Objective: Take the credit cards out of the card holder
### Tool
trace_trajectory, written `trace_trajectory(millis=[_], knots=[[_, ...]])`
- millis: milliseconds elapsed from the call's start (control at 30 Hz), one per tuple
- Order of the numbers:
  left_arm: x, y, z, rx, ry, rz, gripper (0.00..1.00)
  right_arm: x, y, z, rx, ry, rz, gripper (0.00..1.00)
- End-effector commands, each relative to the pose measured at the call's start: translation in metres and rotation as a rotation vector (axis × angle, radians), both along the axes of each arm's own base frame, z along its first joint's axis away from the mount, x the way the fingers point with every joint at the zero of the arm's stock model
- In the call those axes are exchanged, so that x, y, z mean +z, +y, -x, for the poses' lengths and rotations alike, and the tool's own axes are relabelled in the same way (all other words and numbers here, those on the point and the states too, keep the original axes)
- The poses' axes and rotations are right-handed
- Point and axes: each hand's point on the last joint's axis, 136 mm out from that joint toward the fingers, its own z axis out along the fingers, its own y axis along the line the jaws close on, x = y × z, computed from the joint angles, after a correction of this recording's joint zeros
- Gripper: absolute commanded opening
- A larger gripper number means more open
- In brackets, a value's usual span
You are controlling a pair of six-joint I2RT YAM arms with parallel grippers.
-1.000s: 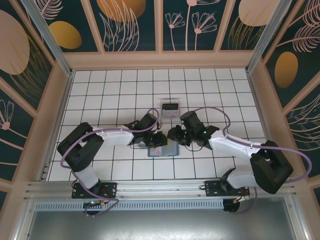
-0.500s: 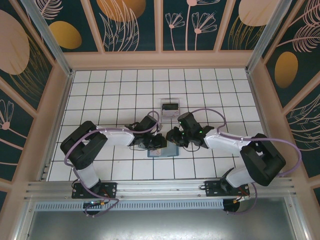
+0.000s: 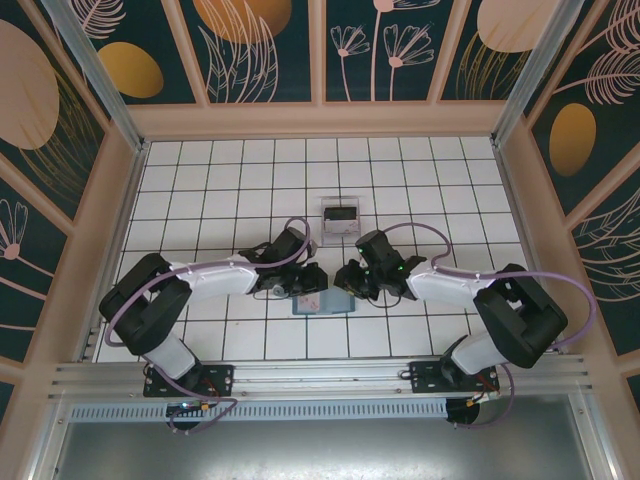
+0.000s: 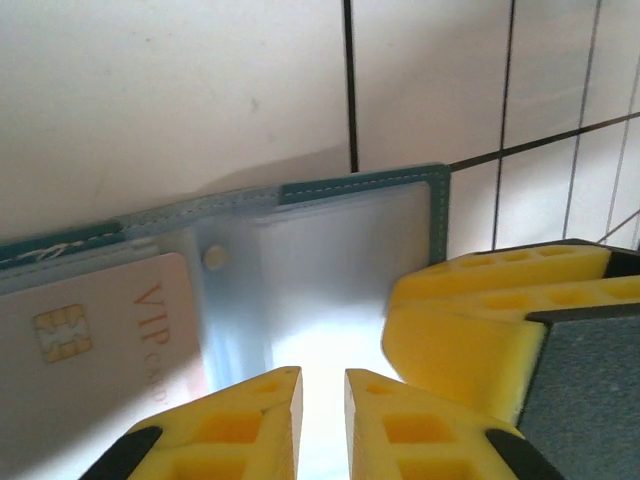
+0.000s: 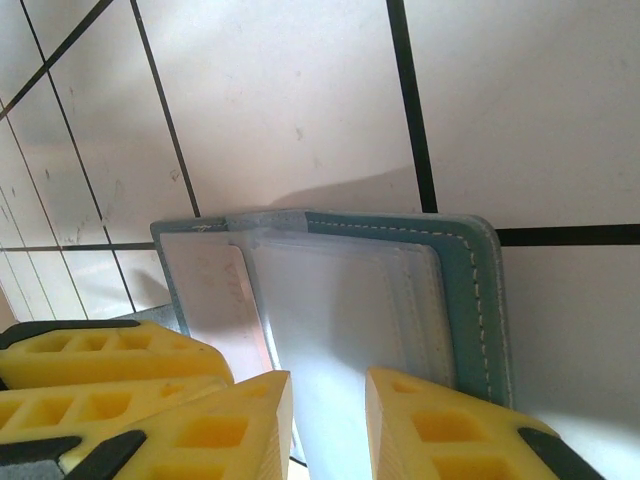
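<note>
Card holder [image 3: 330, 302] mostly visible beneath both arms; pale card [image 4: 90, 330] seemingly half-tucked.

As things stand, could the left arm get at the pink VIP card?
Probably yes. The pink VIP card lies face up in the open card holder, just beside the left gripper, with no gripper over it. The right gripper crowds the other side, away from the card.
</note>
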Motion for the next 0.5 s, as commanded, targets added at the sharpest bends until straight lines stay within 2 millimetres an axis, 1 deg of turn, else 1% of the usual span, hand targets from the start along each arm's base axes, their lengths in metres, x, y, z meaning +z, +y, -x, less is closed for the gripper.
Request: trace_trajectory(millis=[0, 67, 267, 367, 467], knots=[[0.009, 0.014, -0.004, 0.023, -0.049, -0.051, 0.2, 0.002, 0.006, -0.004, 0.01, -0.002, -0.022, 0.26], [0.011, 0.023, -0.007, 0.041, -0.057, -0.063, 0.2, 0.004, 0.011, -0.004, 0.029, 0.002, -0.033, 0.26], [0.012, 0.061, -0.013, 0.118, -0.058, -0.067, 0.2, 0.011, 0.031, -0.004, 0.085, -0.001, -0.041, 0.26], [0.009, 0.072, -0.01, 0.128, -0.055, -0.082, 0.2, 0.012, 0.041, -0.004, 0.111, 0.002, -0.04, 0.26], [0.005, 0.076, -0.006, 0.134, -0.047, -0.084, 0.2, 0.012, 0.051, -0.005, 0.136, 0.004, -0.044, 0.26]])
